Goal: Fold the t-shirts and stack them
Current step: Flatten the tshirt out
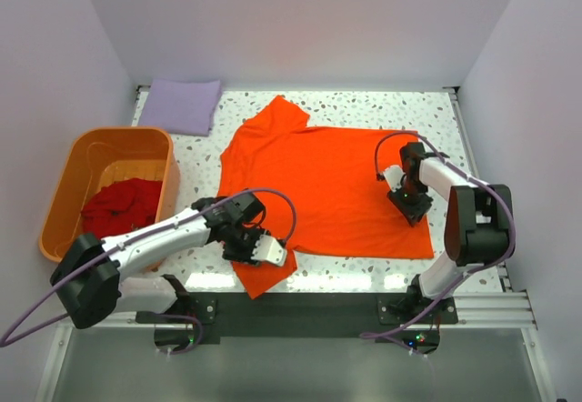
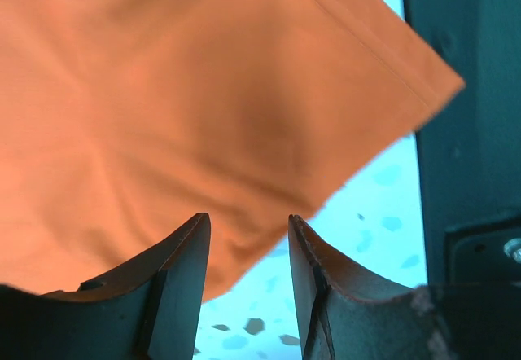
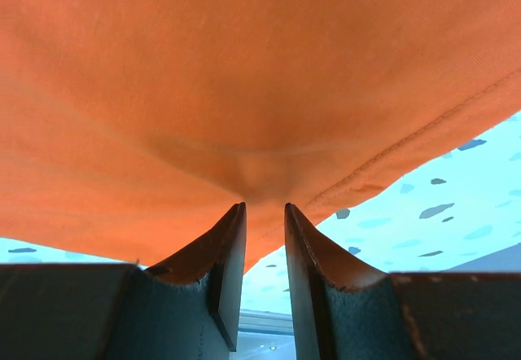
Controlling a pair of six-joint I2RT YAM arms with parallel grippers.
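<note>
While the right gripper [image 3: 264,207] is parted just above the hem of the bright orange cloth t-shirt [image 1: 327,184] spread on the speckled white table [image 1: 382,111], the left gripper [image 2: 247,221] gapes empty too, so lifting now would raise no cloth

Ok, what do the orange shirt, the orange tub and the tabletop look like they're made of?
The orange shirt is soft matte cloth: it creases and has a stitched hem. The orange tub looks like rigid plastic, with a moulded rim. The tabletop is white with dark flecks: terrazzo stone or printed laminate, unclear.
</note>
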